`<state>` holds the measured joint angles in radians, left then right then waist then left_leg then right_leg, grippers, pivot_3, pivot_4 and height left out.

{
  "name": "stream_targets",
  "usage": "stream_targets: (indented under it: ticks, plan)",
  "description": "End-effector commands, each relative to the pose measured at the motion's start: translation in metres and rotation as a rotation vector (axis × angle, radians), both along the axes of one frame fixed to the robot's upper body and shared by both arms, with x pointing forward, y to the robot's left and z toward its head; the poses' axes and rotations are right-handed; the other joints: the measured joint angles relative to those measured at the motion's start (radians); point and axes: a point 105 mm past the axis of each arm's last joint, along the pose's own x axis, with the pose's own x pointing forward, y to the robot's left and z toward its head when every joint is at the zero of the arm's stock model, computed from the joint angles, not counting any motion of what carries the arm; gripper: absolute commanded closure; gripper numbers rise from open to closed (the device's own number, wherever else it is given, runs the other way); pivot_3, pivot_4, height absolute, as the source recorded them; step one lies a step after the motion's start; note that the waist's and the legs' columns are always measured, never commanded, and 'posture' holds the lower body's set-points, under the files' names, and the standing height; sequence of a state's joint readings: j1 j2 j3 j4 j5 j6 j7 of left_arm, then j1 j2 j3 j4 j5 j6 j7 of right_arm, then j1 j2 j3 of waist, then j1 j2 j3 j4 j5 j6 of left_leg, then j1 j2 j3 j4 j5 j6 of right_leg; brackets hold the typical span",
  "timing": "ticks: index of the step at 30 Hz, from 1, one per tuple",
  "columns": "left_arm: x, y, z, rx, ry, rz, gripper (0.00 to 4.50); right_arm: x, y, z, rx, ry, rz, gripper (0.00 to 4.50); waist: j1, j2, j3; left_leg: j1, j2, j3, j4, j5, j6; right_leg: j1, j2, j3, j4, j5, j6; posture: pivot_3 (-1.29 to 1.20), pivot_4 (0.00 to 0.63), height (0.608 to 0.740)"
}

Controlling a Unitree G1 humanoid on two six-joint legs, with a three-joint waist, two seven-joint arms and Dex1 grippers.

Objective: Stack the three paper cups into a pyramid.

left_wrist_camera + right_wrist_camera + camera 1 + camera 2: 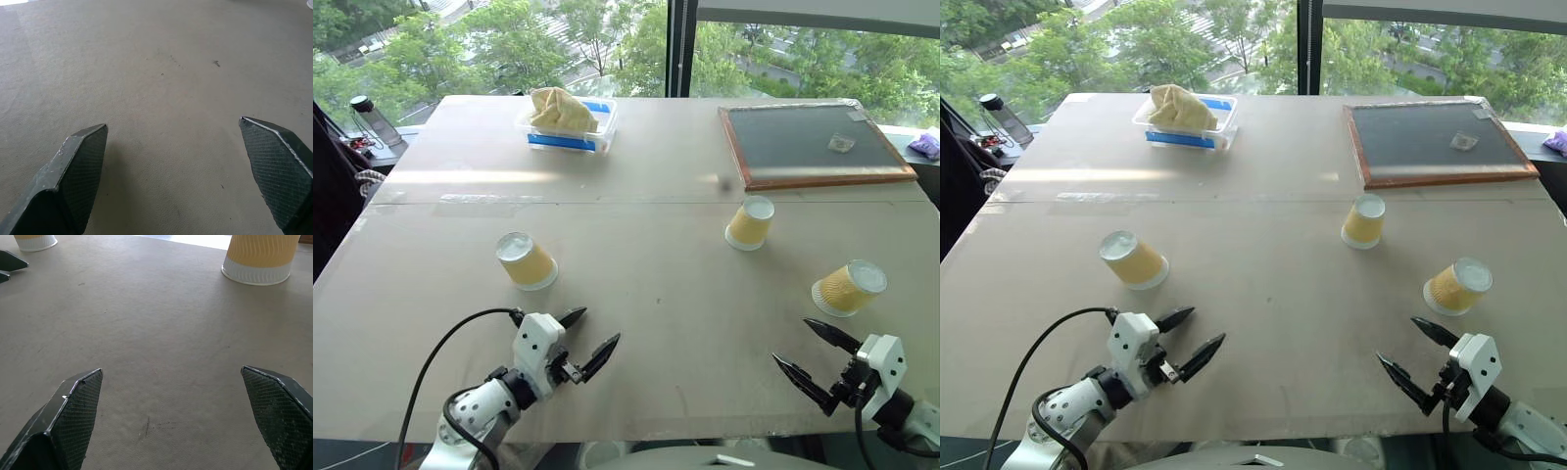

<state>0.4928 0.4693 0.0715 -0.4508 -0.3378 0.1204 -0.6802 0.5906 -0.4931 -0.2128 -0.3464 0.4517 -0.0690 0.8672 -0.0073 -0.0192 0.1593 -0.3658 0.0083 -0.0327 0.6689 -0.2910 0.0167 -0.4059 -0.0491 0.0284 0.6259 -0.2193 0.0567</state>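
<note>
Three yellow ribbed paper cups stand apart on the beige table, each upside down with its white base on top. One cup is at the left, one right of centre, one at the right. No pyramid stands. My left gripper hovers open near the front edge, just below and right of the left cup, empty. My right gripper is open and empty, in front of and left of the right cup. The right wrist view shows the centre cup ahead of the open fingers.
A clear plastic box holding a tan cloth sits at the far centre. A wood-framed blackboard lies at the far right. A bottle stands off the far left corner. Bare tabletop lies between the cups.
</note>
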Motion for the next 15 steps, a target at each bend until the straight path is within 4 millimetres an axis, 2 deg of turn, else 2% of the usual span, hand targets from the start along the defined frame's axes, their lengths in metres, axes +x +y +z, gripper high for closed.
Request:
stream_targets:
  ticks: [1, 15]
  plan:
    - [-0.0039, 0.0048, 0.0049, 0.010, -0.019, -0.005, 0.09, -0.0020, 0.0015, 0.0080, -0.017, -0.032, 0.016, 0.00, 0.000, 0.000, 0.000, 0.000, 0.000, 0.000, 0.000, 0.000, 0.000, 0.000, 0.000, 0.000, 0.000, 0.000, 0.000, 0.00, 0.150, 0.740]
    - [-0.0006, 0.0037, 0.0084, 0.008, -0.041, -0.013, 0.09, 0.0001, 0.0063, 0.0085, -0.018, -0.041, 0.021, 0.00, 0.000, 0.000, 0.000, 0.000, 0.000, 0.000, 0.000, 0.000, 0.000, 0.000, 0.000, 0.000, 0.000, 0.000, 0.000, 0.00, 0.150, 0.740]
